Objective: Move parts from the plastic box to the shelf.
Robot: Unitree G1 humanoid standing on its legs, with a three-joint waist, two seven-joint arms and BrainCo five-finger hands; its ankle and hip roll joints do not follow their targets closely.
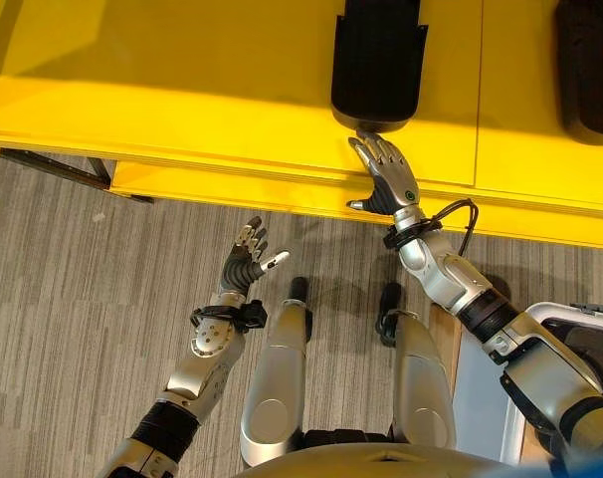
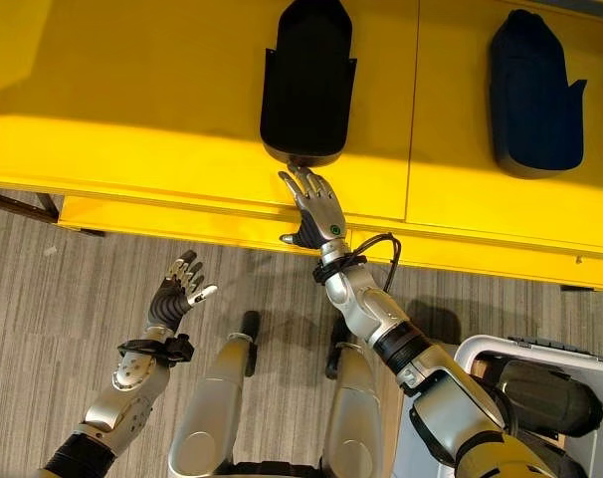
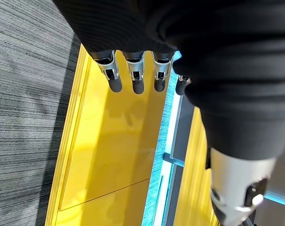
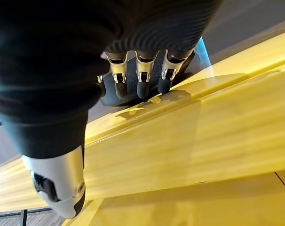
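Right robot hand [image 2: 316, 204] lies flat on the yellow shelf [image 2: 132, 119], fingers straight, tips touching the near end of a black part [image 2: 306, 80]. Left robot hand [image 2: 179, 289] hovers over the floor [image 2: 43, 319], fingers relaxed, empty. Another part [image 2: 535, 95] lies further right; the plastic box [image 2: 481, 351] holds more.

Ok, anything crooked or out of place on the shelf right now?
Nothing stands out. Two black parts lie flat and apart on the yellow shelf, both lengthwise and roughly parallel. The right hand is open at the near end of the first part; the left hand hangs open over the floor.
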